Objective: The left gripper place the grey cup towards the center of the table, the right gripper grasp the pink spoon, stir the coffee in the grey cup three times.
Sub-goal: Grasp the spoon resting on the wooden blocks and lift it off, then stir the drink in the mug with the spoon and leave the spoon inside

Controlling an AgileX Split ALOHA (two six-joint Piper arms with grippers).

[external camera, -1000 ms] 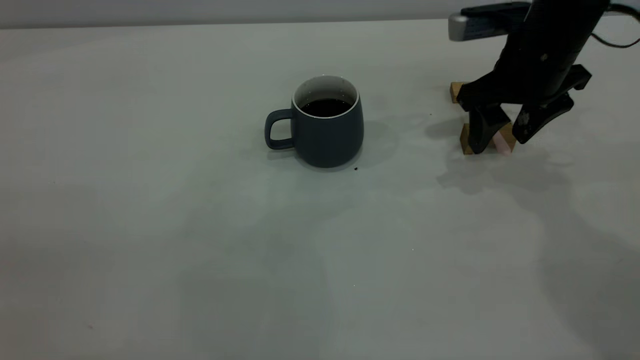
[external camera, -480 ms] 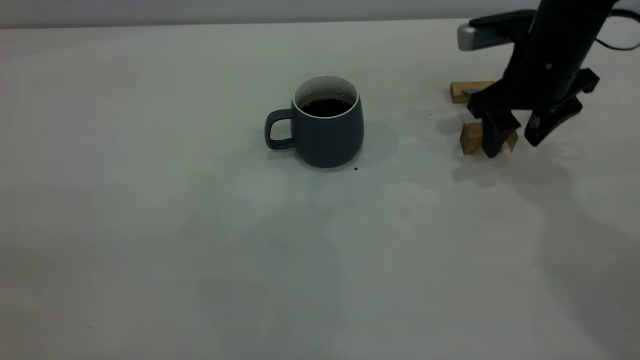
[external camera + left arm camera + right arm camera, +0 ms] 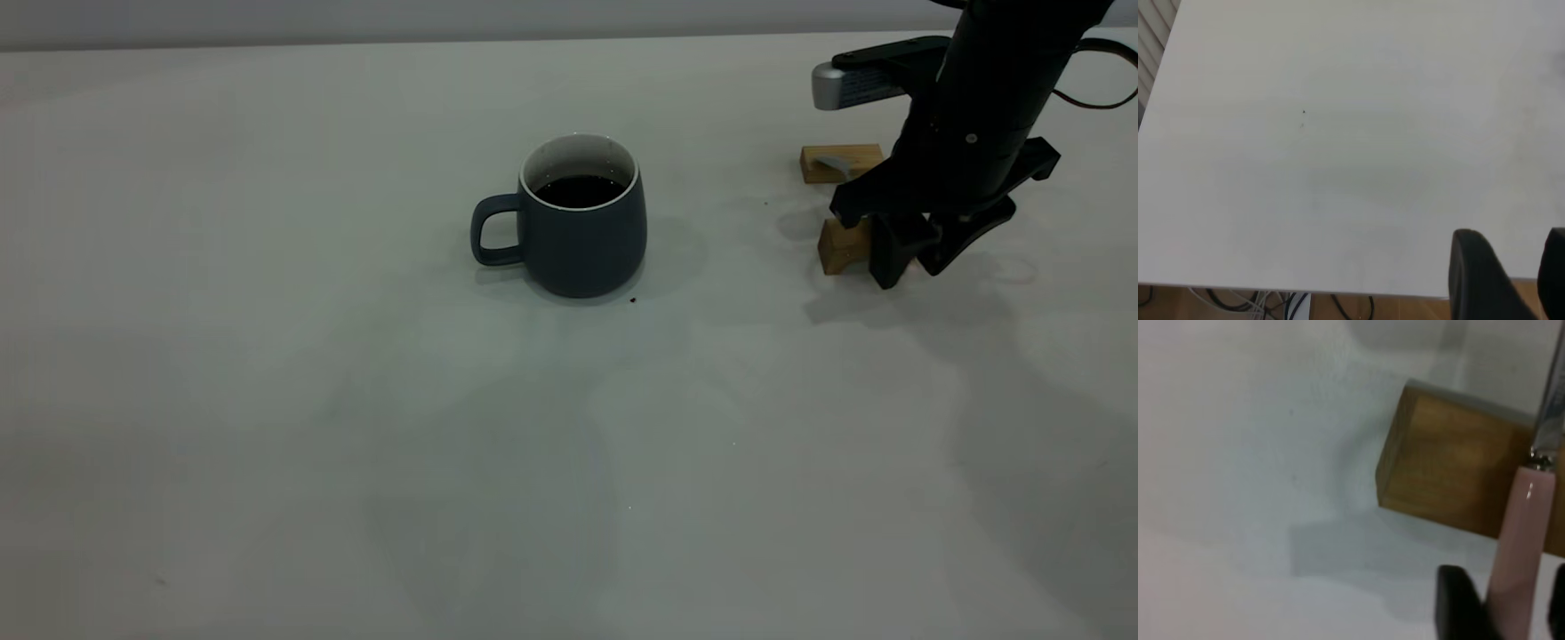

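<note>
The tabletop (image 3: 267,400) is seen as a plain, matt, off-white top, smooth, with a few tiny dark specks. The grey cup (image 3: 578,240) looks like matt pottery outside, with a smoother white inside, and the coffee (image 3: 580,189) is dark and a little shiny. The wooden blocks (image 3: 1451,473) are made of tan wood with fine grain. The pink spoon (image 3: 1521,540) has a smooth, slightly glossy pink handle and a shiny metal neck. The right gripper (image 3: 916,258) is made of matt black plastic
</note>
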